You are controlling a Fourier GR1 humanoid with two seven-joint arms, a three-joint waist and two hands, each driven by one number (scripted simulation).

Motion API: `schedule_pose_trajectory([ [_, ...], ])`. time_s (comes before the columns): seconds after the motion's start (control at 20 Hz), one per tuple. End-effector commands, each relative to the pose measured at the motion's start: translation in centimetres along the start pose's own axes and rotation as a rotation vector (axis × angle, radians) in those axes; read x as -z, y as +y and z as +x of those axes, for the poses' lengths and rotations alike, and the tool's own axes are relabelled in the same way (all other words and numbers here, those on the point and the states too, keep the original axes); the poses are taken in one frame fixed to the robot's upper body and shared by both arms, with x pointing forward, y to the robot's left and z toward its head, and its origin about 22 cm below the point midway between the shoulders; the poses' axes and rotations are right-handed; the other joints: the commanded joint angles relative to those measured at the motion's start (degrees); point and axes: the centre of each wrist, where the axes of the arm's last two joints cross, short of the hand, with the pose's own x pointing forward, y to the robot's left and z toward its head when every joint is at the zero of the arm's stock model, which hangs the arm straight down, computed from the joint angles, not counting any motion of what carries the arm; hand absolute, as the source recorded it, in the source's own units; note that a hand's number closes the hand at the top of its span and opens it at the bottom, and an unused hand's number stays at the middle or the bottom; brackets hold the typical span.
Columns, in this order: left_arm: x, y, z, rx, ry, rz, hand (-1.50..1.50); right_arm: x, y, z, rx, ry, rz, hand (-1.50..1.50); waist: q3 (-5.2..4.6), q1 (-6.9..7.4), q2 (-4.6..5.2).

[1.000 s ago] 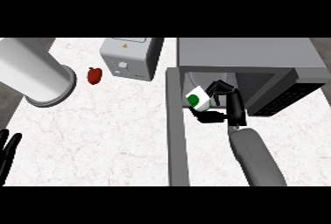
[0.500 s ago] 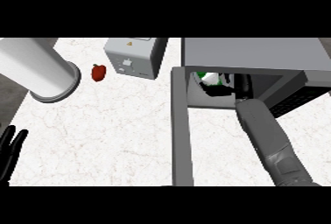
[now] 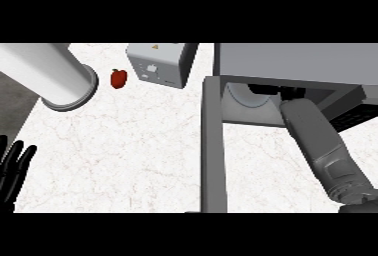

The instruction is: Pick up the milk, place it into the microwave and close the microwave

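**Milk out of sight at the oven mouth, door wide open**

The milk shows nowhere on the counter. My judgement is that it sits within the microwave, under the roof that hides the cavity. The right forearm runs into that opening. Only dark scraps of the right hand show at the lip, so I cannot tell whether it holds the carton or is free of it. A pale turntable shows just left of the arm.

Three things could go wrong from here:
- Drawing the arm back while it touches the carton could tip it or drag it over the sill.
- A carton standing too near the front would block the door, which stands open left of the arm.
- Swinging the door shut before the forearm is out would trap the arm.

The left hand rests open at the lower left edge. The counter is white marble. It carries a toaster, a red pepper just beside it, and a large white cylinder at the left. Dark floor lies beyond the edge.
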Motion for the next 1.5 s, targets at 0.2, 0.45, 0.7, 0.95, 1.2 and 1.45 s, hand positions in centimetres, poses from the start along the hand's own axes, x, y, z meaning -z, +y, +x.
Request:
schedule_pose_trajectory([
  [0.2,0.3,-0.2,0.8,0.042,0.003,-0.014,-1.50,0.9,0.4,0.9,-0.109,-0.038,0.141,-1.50,0.08,0.71,0.28],
  [0.45,0.0,-0.5,-0.1,0.054,0.007,-0.032,-1.50,1.3,1.5,2.6,-0.097,-0.055,0.200,-1.50,0.04,0.83,0.24],
  [0.7,0.3,-0.8,-0.5,0.036,0.016,-0.032,-1.50,-0.2,3.9,3.8,-0.052,-0.061,0.168,-1.50,0.04,0.32,0.20],
  [0.95,-0.3,-0.6,-0.4,0.055,0.009,-0.010,-1.50,-0.7,4.4,3.9,-0.057,0.002,0.112,-1.50,-0.02,-0.21,-0.23],
  [1.2,-0.1,-1.8,1.1,0.053,0.013,-0.028,-1.50,-0.2,2.5,1.9,-0.041,-0.010,0.067,-1.50,0.09,-0.62,-0.13],
  [1.45,-1.2,-1.1,-0.2,0.074,0.028,-0.021,-1.50,2.0,-0.4,1.4,-0.008,-0.033,0.016,-1.50,0.00,-1.04,-0.58],
])
